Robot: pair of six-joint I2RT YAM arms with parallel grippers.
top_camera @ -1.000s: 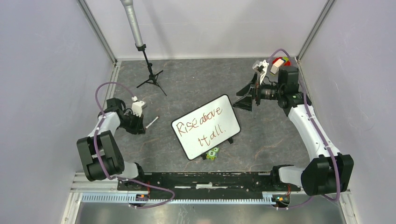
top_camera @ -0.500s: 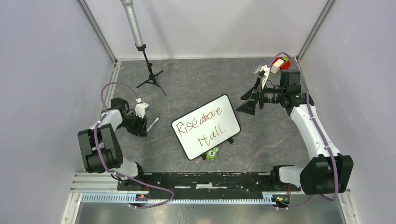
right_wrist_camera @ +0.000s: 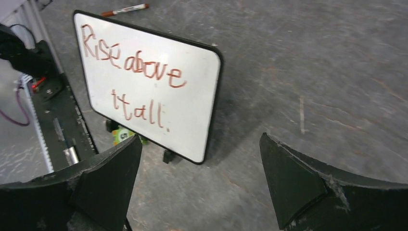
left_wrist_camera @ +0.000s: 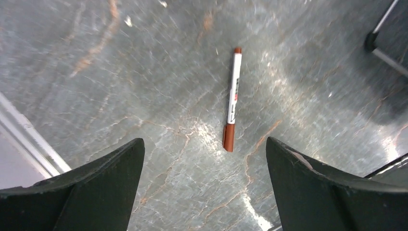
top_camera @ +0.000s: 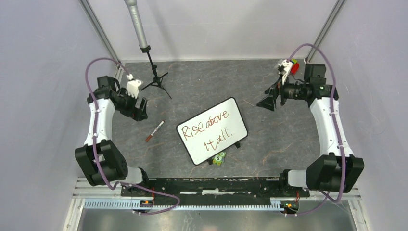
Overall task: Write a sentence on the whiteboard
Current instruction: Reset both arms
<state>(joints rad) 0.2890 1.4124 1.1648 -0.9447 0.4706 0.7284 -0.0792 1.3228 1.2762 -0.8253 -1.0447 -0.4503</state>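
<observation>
The whiteboard [top_camera: 211, 131] stands tilted in the middle of the table, with "Rise above it all." written on it in red-brown ink; the right wrist view shows the whiteboard [right_wrist_camera: 149, 86] too. A capped red-brown marker [top_camera: 154, 131] lies flat on the table to its left, and the left wrist view shows this marker [left_wrist_camera: 233, 98] lying free ahead of the jaws. My left gripper [top_camera: 138, 109] [left_wrist_camera: 204, 144] hangs open and empty above and behind the marker. Far to the right, my right gripper [top_camera: 267, 102] [right_wrist_camera: 199, 139] is open and empty, facing the board.
A black tripod stand [top_camera: 154, 80] with a grey pole rises at the back left. A small green block [top_camera: 219, 159] lies at the board's near edge. A coloured cube [top_camera: 292, 65] sits in the back right corner. Walls enclose three sides.
My left gripper opened, let the marker go onto the table, and drew up and back toward the far left. The right arm pulled back to the right.
</observation>
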